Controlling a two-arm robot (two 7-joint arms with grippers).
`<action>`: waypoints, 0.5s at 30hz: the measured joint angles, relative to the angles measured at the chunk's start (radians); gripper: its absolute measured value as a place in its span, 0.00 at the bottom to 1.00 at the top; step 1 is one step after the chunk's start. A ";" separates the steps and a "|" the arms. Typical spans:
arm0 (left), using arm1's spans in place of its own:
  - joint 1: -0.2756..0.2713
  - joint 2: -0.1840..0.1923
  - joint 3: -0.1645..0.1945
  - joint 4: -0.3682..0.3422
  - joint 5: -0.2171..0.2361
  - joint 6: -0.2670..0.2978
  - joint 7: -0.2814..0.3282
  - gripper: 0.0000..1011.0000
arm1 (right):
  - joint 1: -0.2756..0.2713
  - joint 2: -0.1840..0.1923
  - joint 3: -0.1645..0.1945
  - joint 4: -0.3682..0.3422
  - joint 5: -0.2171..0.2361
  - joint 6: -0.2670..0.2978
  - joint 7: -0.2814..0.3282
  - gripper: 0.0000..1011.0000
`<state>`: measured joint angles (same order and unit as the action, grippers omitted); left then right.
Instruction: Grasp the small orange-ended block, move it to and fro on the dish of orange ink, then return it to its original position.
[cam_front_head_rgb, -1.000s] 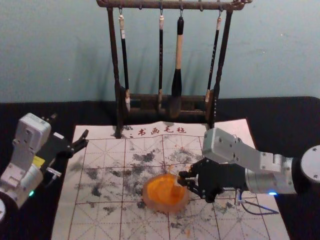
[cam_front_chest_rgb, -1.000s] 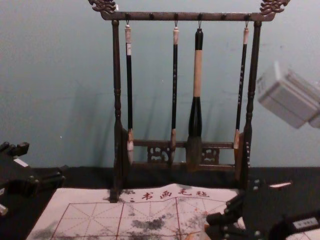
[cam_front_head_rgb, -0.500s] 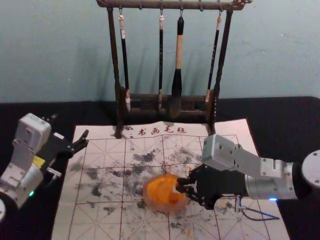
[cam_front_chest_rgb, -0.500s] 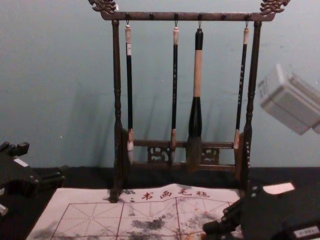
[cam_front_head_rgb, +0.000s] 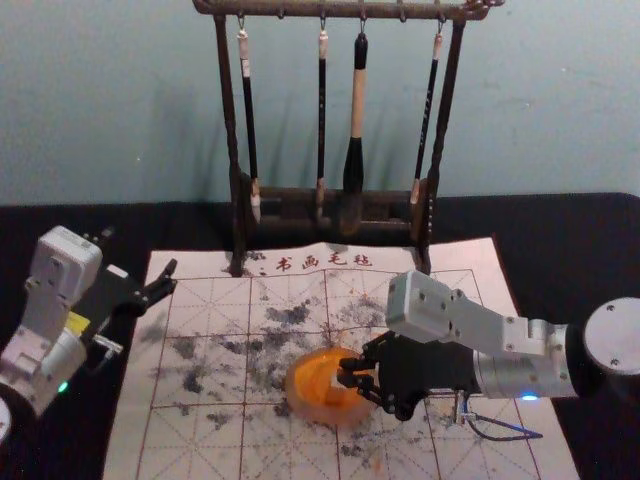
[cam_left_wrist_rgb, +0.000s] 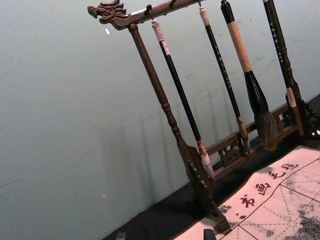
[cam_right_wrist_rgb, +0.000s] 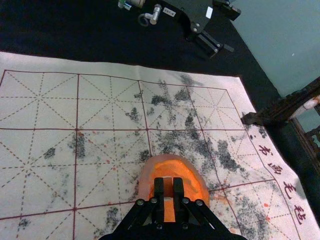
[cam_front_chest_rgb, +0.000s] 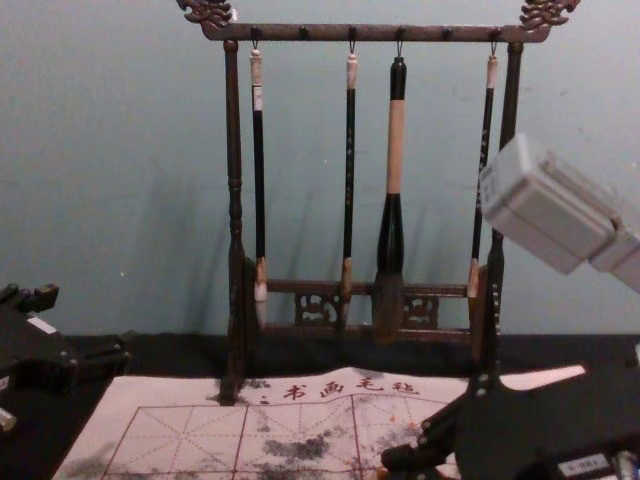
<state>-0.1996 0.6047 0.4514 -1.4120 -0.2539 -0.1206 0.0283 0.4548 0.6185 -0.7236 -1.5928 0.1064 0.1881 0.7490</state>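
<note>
My right gripper (cam_front_head_rgb: 358, 378) is over the right part of the round dish of orange ink (cam_front_head_rgb: 318, 390) in the head view. In the right wrist view, the right gripper (cam_right_wrist_rgb: 168, 189) is shut on the small block (cam_right_wrist_rgb: 168, 187), a brownish piece between its two black fingers, with the orange dish (cam_right_wrist_rgb: 195, 184) around and below it. Whether the block's lower end touches the ink cannot be told. The left gripper (cam_front_head_rgb: 140, 262) stays parked open at the left edge of the mat.
A white calligraphy mat (cam_front_head_rgb: 205, 300) with red grid lines and black smudges lies under the dish. Behind it stands a dark wooden rack (cam_front_head_rgb: 228, 120) with several hanging brushes, the thickest brush (cam_front_chest_rgb: 393, 200) right of the middle. A wall rises behind.
The right gripper has moved left, farther over the dish, after coming slightly toward the near side, with the block still in it. The left arm has stayed still.
</note>
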 joint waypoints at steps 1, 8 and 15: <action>0.000 0.000 0.000 0.000 0.000 0.000 0.000 0.99 | 0.000 0.000 0.000 0.000 0.000 0.000 0.000 0.07; 0.000 0.000 0.000 0.000 0.000 0.000 0.000 0.99 | 0.018 -0.016 -0.007 0.020 -0.011 0.000 -0.001 0.07; 0.000 0.000 0.000 0.000 0.000 0.000 0.000 0.99 | 0.032 -0.028 -0.006 0.041 -0.015 0.002 -0.006 0.07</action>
<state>-0.1995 0.6047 0.4514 -1.4120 -0.2539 -0.1205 0.0283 0.4867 0.5907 -0.7300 -1.5523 0.0917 0.1899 0.7428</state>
